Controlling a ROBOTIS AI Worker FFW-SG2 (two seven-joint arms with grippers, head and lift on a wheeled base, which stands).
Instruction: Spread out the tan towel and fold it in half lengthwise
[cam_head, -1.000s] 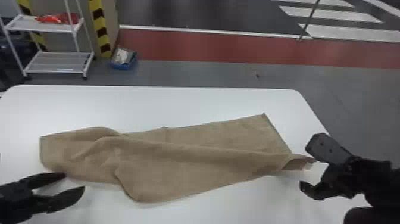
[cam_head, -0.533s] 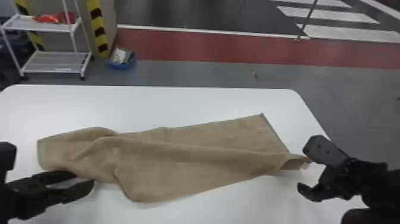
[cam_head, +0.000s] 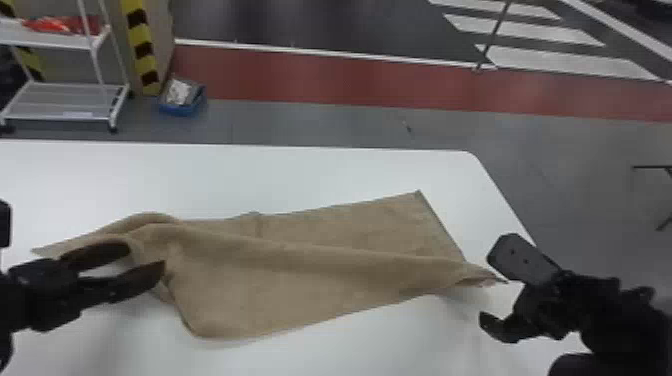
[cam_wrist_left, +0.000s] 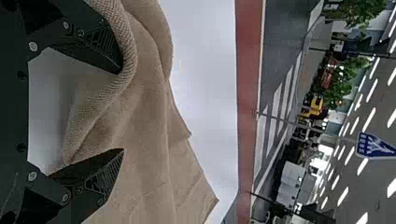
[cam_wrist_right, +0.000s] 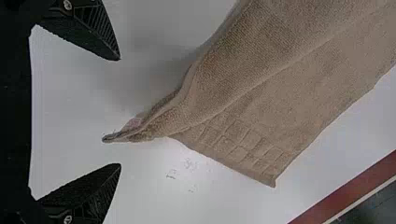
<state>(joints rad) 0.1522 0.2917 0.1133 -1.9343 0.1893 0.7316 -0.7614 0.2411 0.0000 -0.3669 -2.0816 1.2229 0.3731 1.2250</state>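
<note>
Reaching farther in over the desk (cam_head: 310, 177), the left tool (cam_head: 146, 256) has moved from just in front of the tan towel (cam_head: 300, 285) to its left end (cam_head: 117, 231), and the cloth there, flatter half a second ago, has ridden up into an arch. That tool is spread, with loose cloth between its fingers but nothing clamped. The right tool (cam_wrist_right: 120, 112) has hardly moved; it is also spread, its fingers either side of the towel's pointed near corner (cam_wrist_right: 122, 135), gripping nothing. The towel lies across the desk, rumpled at the left, a long ridge running toward that corner. So the spreading seems unfinished and the lengthwise fold still to come. Next the left tool probably needs to pinch the near edge; closing on the bunched layers could drag both together.
</note>
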